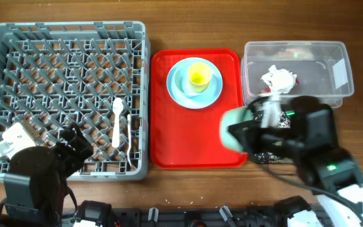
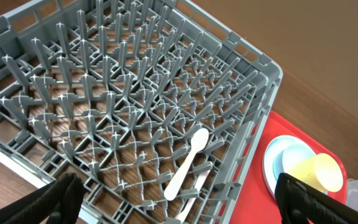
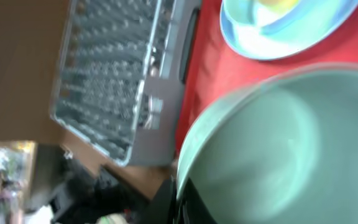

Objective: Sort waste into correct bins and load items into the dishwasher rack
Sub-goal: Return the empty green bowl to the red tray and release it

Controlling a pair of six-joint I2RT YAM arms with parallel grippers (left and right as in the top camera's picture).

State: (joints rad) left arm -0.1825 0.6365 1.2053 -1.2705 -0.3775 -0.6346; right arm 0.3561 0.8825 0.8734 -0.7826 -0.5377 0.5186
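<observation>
Overhead looks down; wrists share rack (image 1: pixel 68 26)

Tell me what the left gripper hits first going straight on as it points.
Likely the pegs of the dishwasher rack, right by the white spoon lying there; the open left gripper aims into it, though depth is unclear.

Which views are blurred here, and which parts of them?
Overhead: sharp, except the right gripper and the pale blue-green bowl it holds, both motion-smeared. Left wrist: crisp across the large grey plastic pegged rack and the white plastic spoon. Right wrist: the whole frame is soft, bowl and round light blue plate included.
</observation>
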